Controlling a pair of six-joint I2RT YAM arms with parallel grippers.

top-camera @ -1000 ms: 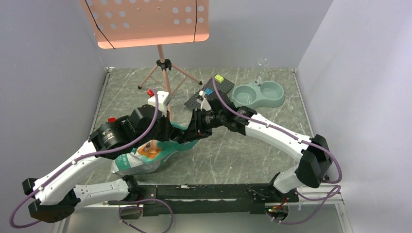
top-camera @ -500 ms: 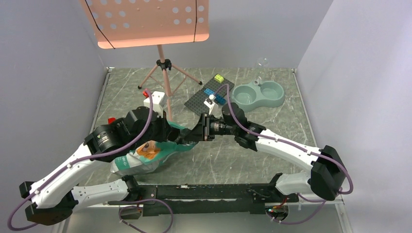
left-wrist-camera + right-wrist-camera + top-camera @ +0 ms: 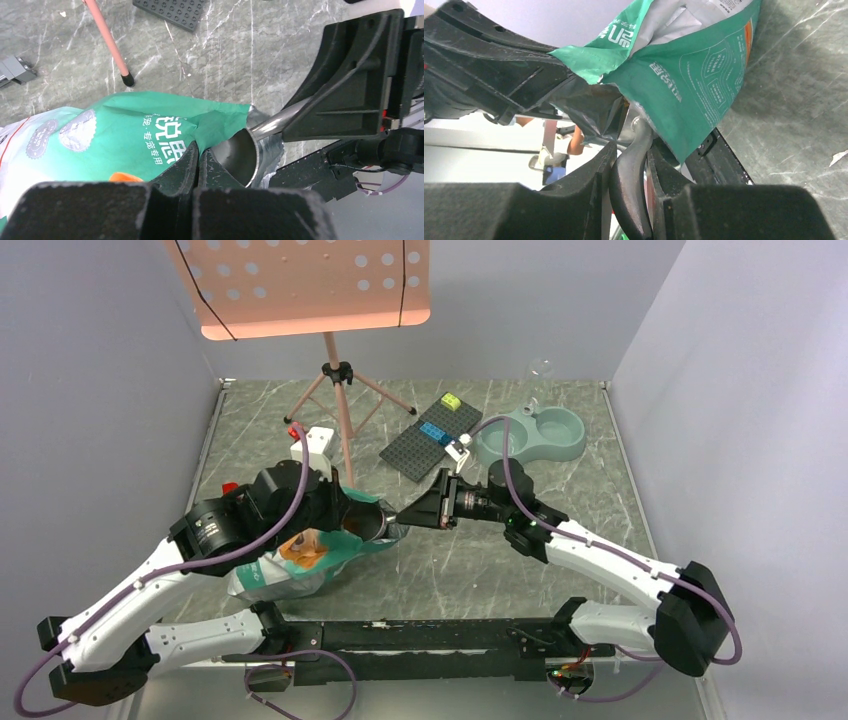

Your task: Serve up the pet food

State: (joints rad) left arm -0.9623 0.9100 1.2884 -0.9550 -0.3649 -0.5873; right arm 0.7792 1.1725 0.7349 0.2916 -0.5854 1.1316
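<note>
A teal-green bag (image 3: 285, 570) lies on its side at the near left. My left gripper (image 3: 345, 512) is shut on the upper lip of its mouth (image 3: 220, 117), holding it up. My right gripper (image 3: 420, 510) is shut on the grey handle (image 3: 629, 185) of a metal scoop. The scoop's round bowl (image 3: 240, 157) sits just at the bag's mouth and looks bare inside. The pet food is hidden; no kibble shows in any view. In the right wrist view the bag (image 3: 694, 75) hangs over the scoop's neck.
A pale blue-grey double bowl (image 3: 530, 435) stands at the far right. A dark baseplate (image 3: 415, 448) with a few small bricks lies beside it. A pink music stand (image 3: 340, 390) rises at the back, one foot (image 3: 127, 77) close to the bag.
The right arm has drawn back to the right and swung its elbow outward. The scoop's bowl, earlier deep in the bag, now shows at the mouth. The left gripper kept its hold.
</note>
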